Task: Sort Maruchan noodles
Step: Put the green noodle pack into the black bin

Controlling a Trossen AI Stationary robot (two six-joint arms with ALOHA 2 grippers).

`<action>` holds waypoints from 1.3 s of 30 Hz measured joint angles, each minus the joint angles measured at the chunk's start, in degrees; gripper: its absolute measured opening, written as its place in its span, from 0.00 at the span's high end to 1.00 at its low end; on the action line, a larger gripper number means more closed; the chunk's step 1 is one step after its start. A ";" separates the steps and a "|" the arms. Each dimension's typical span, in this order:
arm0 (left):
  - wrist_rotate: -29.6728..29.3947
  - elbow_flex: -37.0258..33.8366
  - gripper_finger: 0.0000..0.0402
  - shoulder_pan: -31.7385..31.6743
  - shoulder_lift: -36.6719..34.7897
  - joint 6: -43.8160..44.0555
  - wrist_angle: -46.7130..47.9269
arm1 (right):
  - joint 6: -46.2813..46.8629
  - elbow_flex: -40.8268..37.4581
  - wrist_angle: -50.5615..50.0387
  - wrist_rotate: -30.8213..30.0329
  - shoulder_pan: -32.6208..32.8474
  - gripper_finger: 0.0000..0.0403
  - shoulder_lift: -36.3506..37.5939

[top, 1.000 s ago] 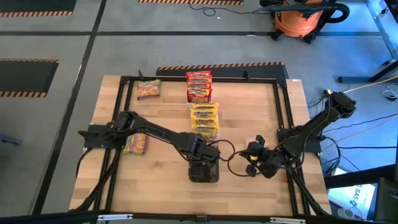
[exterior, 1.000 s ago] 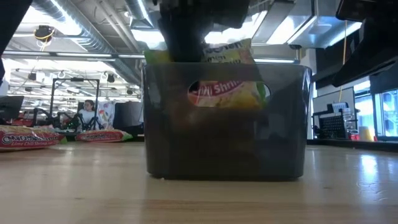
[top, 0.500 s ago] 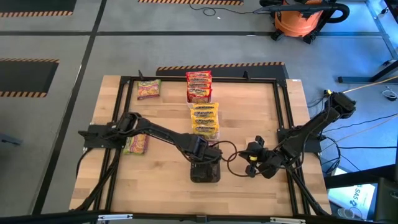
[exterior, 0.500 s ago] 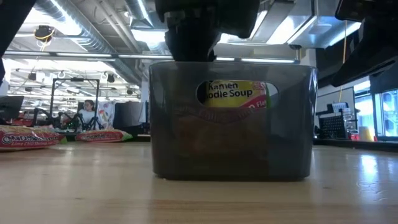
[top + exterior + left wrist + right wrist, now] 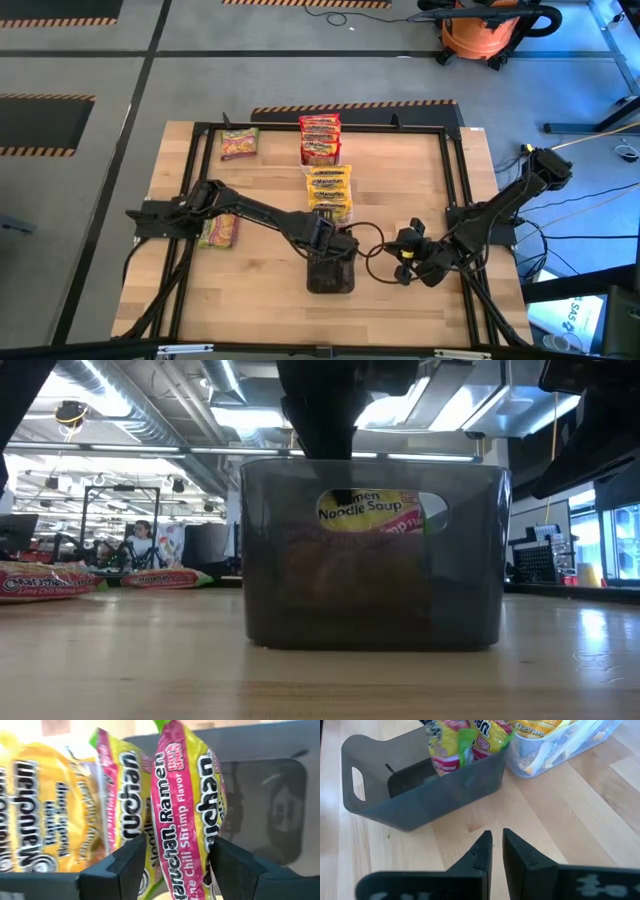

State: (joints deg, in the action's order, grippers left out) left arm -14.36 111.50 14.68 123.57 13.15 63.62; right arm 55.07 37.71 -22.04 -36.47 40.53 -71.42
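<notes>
A dark plastic bin (image 5: 331, 277) stands near the table's front edge with Maruchan noodles upright in it. My left gripper (image 5: 177, 865) hangs over the bin (image 5: 370, 560), pointing down, open. Its fingers stand on either side of a green-and-pink packet (image 5: 187, 805) that stands on edge beside another like it and a yellow one (image 5: 45, 815). Whether the fingers touch it I cannot tell. My right gripper (image 5: 497, 851) waits shut, low over the table to the bin's right (image 5: 400, 252).
Yellow packets (image 5: 328, 192) and red packets (image 5: 320, 138) lie in rows behind the bin; the right wrist view shows a clear tray (image 5: 570, 745) around the yellow ones. Green-and-pink packets (image 5: 218, 232) lie at the far left (image 5: 239, 143) and under the left arm.
The green-and-pink packet stuck out above the bin's rim under my left gripper a second ago. It has dropped into the bin and now shows only through the handle hole. The bin has slid a little sideways on the table.
</notes>
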 joint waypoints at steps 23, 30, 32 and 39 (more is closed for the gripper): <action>-1.21 0.11 0.49 0.45 -2.73 1.72 -7.85 | -1.40 0.00 0.53 -0.06 0.00 0.94 0.00; -0.02 -0.09 0.56 -0.83 -1.75 5.38 -9.26 | -1.77 0.02 1.40 -0.04 0.00 0.94 0.00; 0.01 -0.02 0.61 -1.19 -1.88 6.02 -10.73 | -1.79 0.02 1.41 -0.06 0.00 0.94 0.00; 2.54 0.06 0.77 -2.05 -0.94 6.63 -11.87 | -1.84 0.02 1.39 -0.04 -0.01 0.94 0.00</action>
State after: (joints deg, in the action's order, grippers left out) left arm -11.82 111.56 12.62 122.62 19.78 51.75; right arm 53.23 37.74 -20.65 -36.51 40.52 -71.42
